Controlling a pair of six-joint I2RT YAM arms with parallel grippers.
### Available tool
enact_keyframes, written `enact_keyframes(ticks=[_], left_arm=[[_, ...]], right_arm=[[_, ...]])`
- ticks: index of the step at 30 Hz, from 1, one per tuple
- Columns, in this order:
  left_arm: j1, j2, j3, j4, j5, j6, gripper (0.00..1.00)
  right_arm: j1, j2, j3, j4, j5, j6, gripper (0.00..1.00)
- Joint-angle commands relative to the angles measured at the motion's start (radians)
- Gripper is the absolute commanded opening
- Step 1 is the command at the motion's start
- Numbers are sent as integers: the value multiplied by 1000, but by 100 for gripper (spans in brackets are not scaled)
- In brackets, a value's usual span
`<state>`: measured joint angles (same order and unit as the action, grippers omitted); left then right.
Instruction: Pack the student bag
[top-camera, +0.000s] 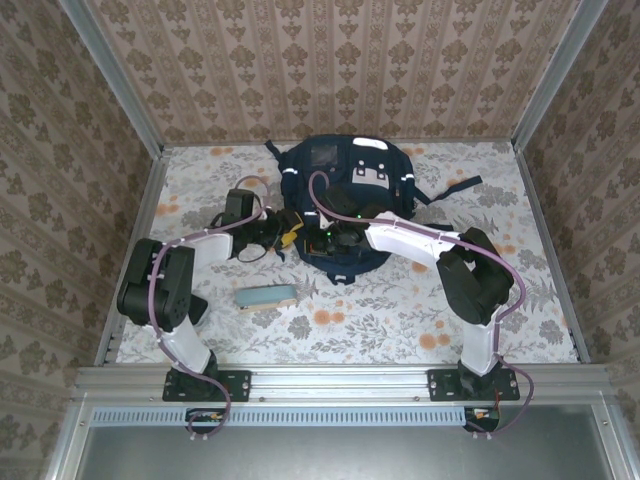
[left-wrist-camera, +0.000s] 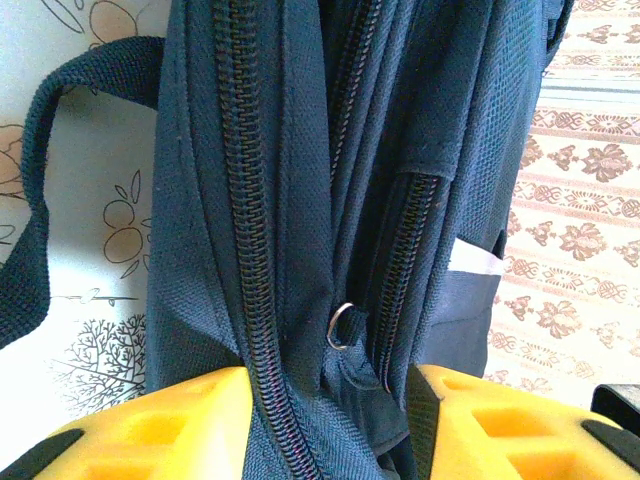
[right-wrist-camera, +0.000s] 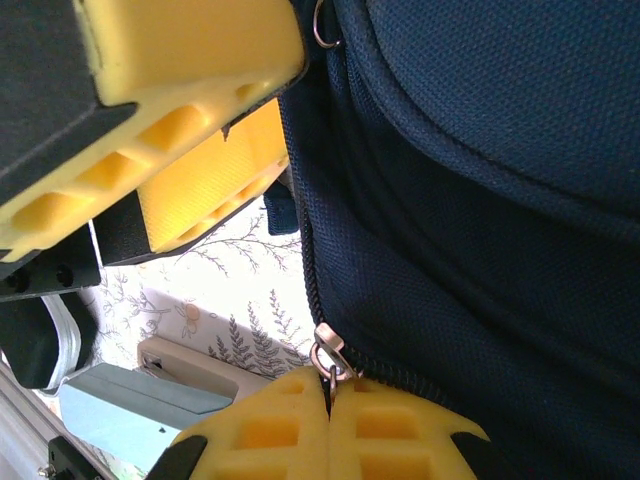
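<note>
1. While the overhead view placed the student bag (top-camera: 345, 185) at the far middle of the floral table (top-camera: 420, 310), only the wrist cameras revealed the grips.
2. Seen up close, the right gripper (right-wrist-camera: 330, 398) was clenched on a small metal zipper pull (right-wrist-camera: 326, 352).
3. The left gripper (left-wrist-camera: 330, 400) held its ribbed yellow fingers (left-wrist-camera: 150, 440) apart astride a zippered fold of the bag; whether they pinched it could not be told.
4. The bag's cloth was a coarse navy weave with dark toothed zippers.
5. A pale blue-grey block (top-camera: 265, 296) lay flat nearer the bases, well apart from the bag.
</note>
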<state>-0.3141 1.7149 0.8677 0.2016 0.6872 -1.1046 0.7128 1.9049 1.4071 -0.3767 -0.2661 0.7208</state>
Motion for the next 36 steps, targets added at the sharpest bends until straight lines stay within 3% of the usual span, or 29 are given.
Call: enact_keyframes(ticks=[1, 5, 11, 14, 22, 27, 31, 34, 36], left_arm=[[-6, 21, -1, -22, -15, -14, 46], [-8, 42, 13, -41, -29, -14, 36], [-8, 73, 27, -46, -66, -5, 6], [-2, 75, 42, -79, -95, 26, 0], [42, 74, 75, -142, -126, 99, 0], [68, 83, 104, -164, -122, 128, 0], [90, 88, 155, -197, -98, 170, 0], [109, 52, 195, -277, -104, 232, 11], [124, 11, 205, -328, -132, 263, 24]], right_arm=[[15, -4, 0, 18, -37, -38, 0], [20, -9, -12, 0, -27, -48, 0], [25, -45, -39, -89, 64, -73, 0], [24, -90, -89, -140, 141, -78, 0], [18, -251, -228, -351, 477, -70, 0], [-30, -302, -277, -434, 625, -8, 0], [-47, -310, -269, -394, 571, -38, 0], [-6, -294, -231, -291, 424, -137, 0], [24, -263, -183, -239, 347, -175, 0]])
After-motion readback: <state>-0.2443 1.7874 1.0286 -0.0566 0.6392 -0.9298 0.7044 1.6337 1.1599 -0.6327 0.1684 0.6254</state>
